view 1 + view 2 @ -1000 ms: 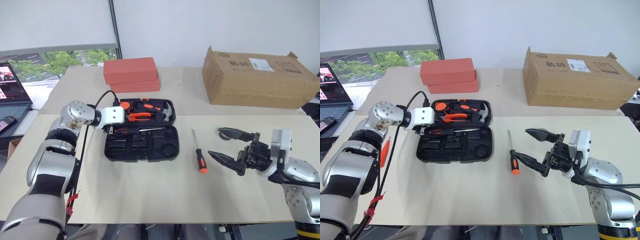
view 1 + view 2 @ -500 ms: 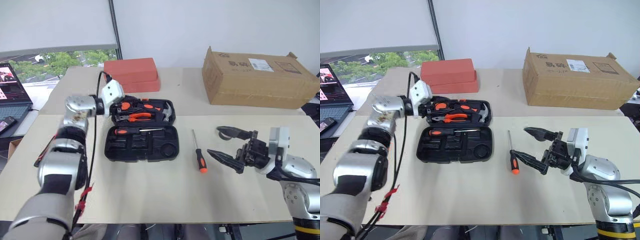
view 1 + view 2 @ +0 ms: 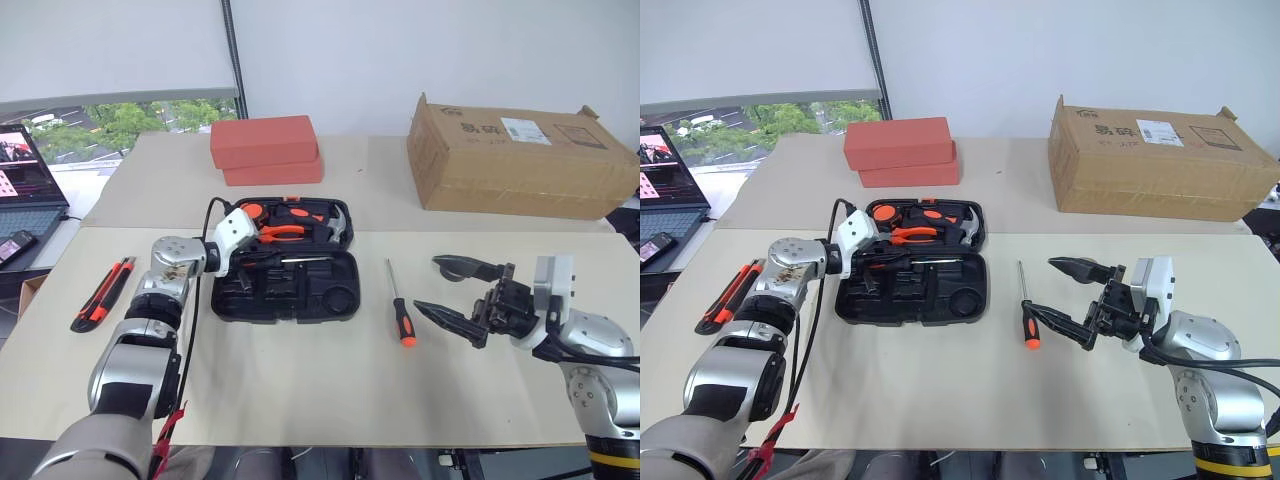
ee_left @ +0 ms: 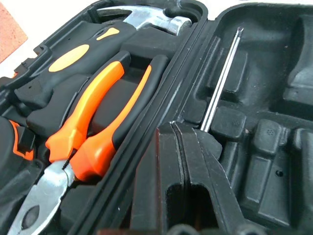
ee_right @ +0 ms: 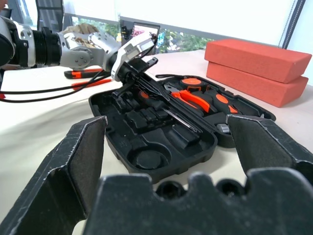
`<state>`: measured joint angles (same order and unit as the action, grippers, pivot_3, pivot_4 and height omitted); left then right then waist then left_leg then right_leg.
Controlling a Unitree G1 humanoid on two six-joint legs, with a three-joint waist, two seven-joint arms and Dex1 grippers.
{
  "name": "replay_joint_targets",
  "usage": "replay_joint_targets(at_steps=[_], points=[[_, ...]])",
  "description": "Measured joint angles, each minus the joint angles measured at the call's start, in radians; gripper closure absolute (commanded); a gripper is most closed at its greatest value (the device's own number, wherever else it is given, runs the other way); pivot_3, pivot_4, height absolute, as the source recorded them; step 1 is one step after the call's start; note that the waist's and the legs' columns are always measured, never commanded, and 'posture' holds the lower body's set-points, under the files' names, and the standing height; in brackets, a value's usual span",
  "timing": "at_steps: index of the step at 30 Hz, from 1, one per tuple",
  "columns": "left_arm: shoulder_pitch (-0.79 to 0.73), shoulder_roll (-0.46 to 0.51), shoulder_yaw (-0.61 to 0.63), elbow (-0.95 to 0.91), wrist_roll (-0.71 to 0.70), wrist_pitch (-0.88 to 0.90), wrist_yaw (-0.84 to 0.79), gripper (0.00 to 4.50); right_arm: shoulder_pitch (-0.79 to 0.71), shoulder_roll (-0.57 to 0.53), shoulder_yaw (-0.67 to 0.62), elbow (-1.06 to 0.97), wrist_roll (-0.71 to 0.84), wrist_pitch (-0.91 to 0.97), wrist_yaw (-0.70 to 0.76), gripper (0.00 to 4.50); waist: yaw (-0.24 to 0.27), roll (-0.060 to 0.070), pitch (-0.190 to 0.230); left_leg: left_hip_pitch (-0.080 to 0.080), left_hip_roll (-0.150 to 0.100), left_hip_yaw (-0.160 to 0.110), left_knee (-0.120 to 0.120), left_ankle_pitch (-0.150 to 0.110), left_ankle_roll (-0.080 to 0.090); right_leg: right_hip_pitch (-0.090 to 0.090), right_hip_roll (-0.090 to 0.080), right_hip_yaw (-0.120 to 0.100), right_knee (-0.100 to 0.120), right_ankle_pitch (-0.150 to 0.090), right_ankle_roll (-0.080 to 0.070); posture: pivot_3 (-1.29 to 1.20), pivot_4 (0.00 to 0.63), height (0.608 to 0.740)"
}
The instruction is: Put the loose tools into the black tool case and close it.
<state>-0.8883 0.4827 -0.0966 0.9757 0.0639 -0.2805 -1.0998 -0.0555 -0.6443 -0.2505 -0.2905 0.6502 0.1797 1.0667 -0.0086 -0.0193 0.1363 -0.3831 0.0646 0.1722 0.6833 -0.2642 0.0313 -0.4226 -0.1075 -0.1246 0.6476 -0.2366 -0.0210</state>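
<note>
The beige tabletop [image 3: 300, 390] carried everything. A large brown cardboard box [image 3: 520, 155] sat at the far right, and two stacked red rectangular boxes [image 3: 265, 150] at the far centre-left. An open laptop [image 3: 25, 170] stood off the left edge.

The black moulded plastic tool case [image 3: 285, 262] lay open at centre-left. Its far half held orange-handled pliers [image 4: 93, 132] and a steel-headed hammer [image 4: 146, 17]. Its near half held mostly bare shaped recesses, with one slim screwdriver [image 4: 220, 83] lying along the hinge side.

The left gripper [image 3: 872, 262] was at the left end of the case, over the near half by the hinge, fingers clenched together. In the left wrist view they were closed right at the near end of that screwdriver's shaft; could not tell whether they pinched its handle.

The right gripper [image 3: 455, 290] hovered above the tabletop on the right, fingers spread wide, grasping nothing.

A second slim screwdriver with an orange-and-black handle [image 3: 398, 305] lay loose on the tabletop between the case and the right gripper. A black-and-orange utility knife [image 3: 103, 293] lay loose near the left edge, well apart from the case.
</note>
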Motion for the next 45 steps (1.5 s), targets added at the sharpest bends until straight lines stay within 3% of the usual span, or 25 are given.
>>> replay_joint_targets(at_steps=[9,17,24,27,31,37,40,45], points=[[-0.010,0.027,-0.096,0.024,0.106,-0.129,0.082,4.47,0.025,0.000,-0.003,-0.006,0.000,0.000,-0.009,0.00,-0.003,0.002,-0.004,0.004,0.000,0.000,0.000,-0.004,0.006,0.002,0.000,0.001,0.001,0.000,0.000,0.00,0.150,0.711],[-0.011,0.020,-0.099,0.045,0.118,-0.134,0.129,4.47,0.029,-0.001,-0.004,-0.015,-0.003,0.000,-0.028,0.00,-0.003,0.006,-0.008,0.006,0.001,0.000,0.000,-0.003,0.008,0.004,0.000,0.001,0.002,-0.003,0.005,0.00,0.150,0.711],[-0.009,0.002,0.047,0.038,-0.077,0.000,0.016,4.47,0.029,-0.039,-0.002,-0.008,-0.073,0.034,-0.119,0.00,-0.004,0.004,-0.007,-0.002,0.001,0.000,0.000,-0.001,0.008,-0.003,0.000,0.000,0.002,0.000,0.001,0.00,0.150,0.711],[0.021,0.029,0.138,-0.185,-0.273,0.178,-0.130,4.47,0.022,-0.016,0.022,-0.014,-0.160,0.119,-0.280,0.00,-0.006,0.003,-0.006,-0.003,0.001,0.000,0.000,0.004,-0.001,-0.003,0.000,0.000,0.001,0.001,-0.002,0.00,0.150,0.711],[0.117,0.135,0.153,-0.489,-0.427,0.401,-0.296,3.46,0.036,0.042,0.064,-0.082,-0.219,0.286,-0.485,0.00,-0.013,0.004,-0.006,-0.002,0.000,0.000,-0.002,0.004,-0.001,-0.003,0.001,0.002,0.001,-0.001,0.000,0.00,0.150,0.711],[0.270,0.267,0.136,-0.772,-0.540,0.619,-0.435,1.13,0.044,0.069,0.130,-0.262,-0.194,0.535,-0.611,0.00,-0.002,0.004,-0.006,-0.002,0.000,-0.004,-0.001,0.003,0.000,-0.001,0.000,0.002,0.000,-0.005,0.006,0.00,0.150,0.711],[0.331,0.407,0.097,-0.860,-0.576,0.640,-0.492,0.03,0.069,0.094,0.174,-0.350,-0.160,0.671,-0.670,0.00,-0.003,0.004,-0.006,-0.002,0.000,-0.006,-0.002,0.001,0.004,-0.001,0.000,0.003,0.000,-0.006,0.005,0.00,0.150,0.711],[0.341,0.472,0.039,-0.909,-0.610,0.620,-0.510,0.03,0.065,0.113,0.244,-0.380,-0.188,0.807,-0.766,0.00,0.005,0.004,-0.006,-0.003,0.000,-0.007,-0.002,-0.001,0.007,-0.001,0.000,0.003,0.000,-0.005,0.005,0.00,0.150,0.711]])
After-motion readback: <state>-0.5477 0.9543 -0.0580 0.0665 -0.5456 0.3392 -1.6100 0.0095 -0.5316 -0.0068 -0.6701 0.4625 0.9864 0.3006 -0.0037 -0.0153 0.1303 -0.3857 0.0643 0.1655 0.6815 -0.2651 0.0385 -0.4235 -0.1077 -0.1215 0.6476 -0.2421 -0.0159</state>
